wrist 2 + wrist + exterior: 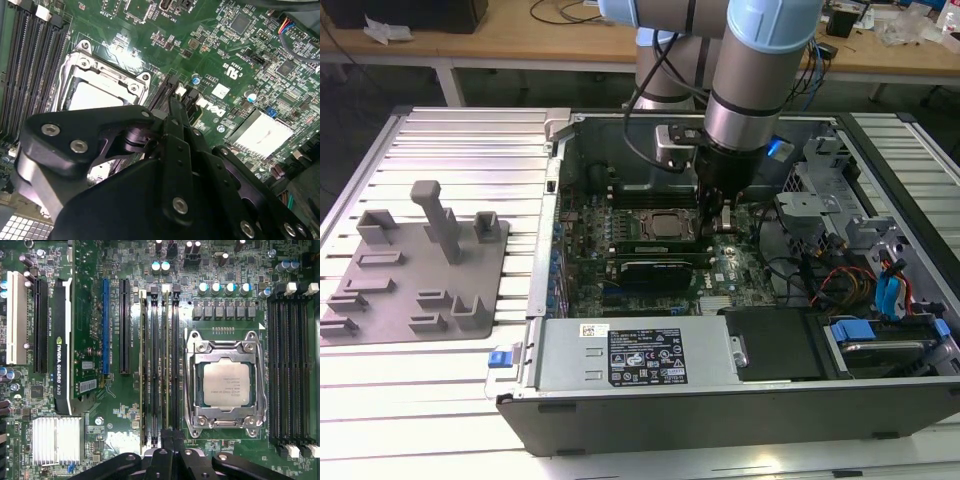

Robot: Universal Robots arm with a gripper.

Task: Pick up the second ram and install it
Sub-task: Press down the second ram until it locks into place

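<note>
So the second ram, the slim long green circuit-board stick (164, 365), looks like it's already standing in one of the black memory slots just beside the square silver processor chip (226, 384), on the green motherboard (125, 405) inside the open grey computer case (720, 420). Its long axis runs straight along the slot, parallel to the processor socket's side and to the wide black expansion card (62, 340) further across the board. Another similar stick (145, 365) sits in a neighbouring slot of the same bank, on the side away from the chip. The black gripper (173, 440) is right over one end of the ram, lined up with the slot, so the stick stretches away from the fingertips lengthwise rather than crossing between them. The jaws look pressed together with no gap I can make out, in both wrist views (172, 117). My guess is they're bearing down on that end rather than pinching it, but I honestly can't tell whether they actually touch it. In the exterior view the gripper (720, 215) is down deep in the case, roughly mid-board, next to the processor. The bank of slots (290, 365) on the chip's other side appears unfilled.
</note>
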